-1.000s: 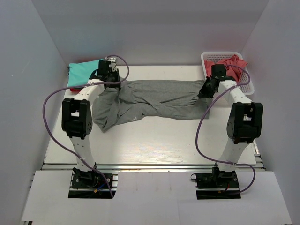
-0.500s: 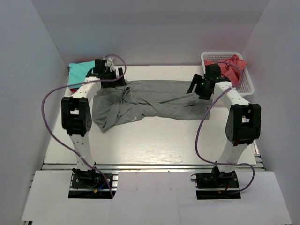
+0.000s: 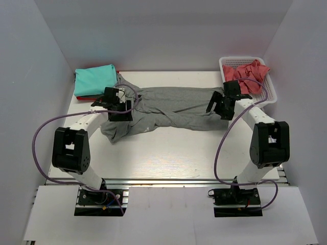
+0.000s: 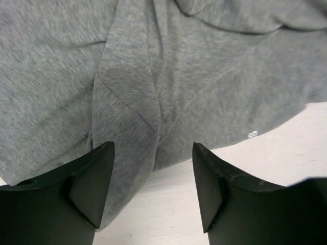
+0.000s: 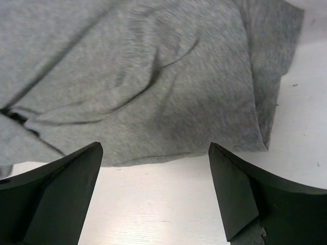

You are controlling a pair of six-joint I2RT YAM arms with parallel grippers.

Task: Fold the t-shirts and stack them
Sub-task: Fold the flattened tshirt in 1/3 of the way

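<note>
A grey t-shirt point(image 3: 173, 107) lies spread and wrinkled across the middle of the table, with a small white mark point(image 4: 252, 134) near its front hem. My left gripper point(image 3: 122, 108) hovers open over the shirt's left part point(image 4: 127, 92), holding nothing. Over the shirt's right end point(image 5: 153, 76) my right gripper point(image 3: 217, 104) is open wide and empty. At the back left, a folded teal t-shirt point(image 3: 94, 80) rests on a red one point(image 3: 84, 97). A coral-pink t-shirt point(image 3: 250, 71) is bunched in the basket.
The white mesh basket point(image 3: 244, 59) stands at the back right corner beside the right wall. White walls close in the table point(image 3: 168, 153) on three sides. Purple cables loop from both arms over the table's near half.
Both grippers went from shut on the grey shirt's back edge to open, letting it drop. Both arms drew back toward the near side, the left one away from the teal shirt.
</note>
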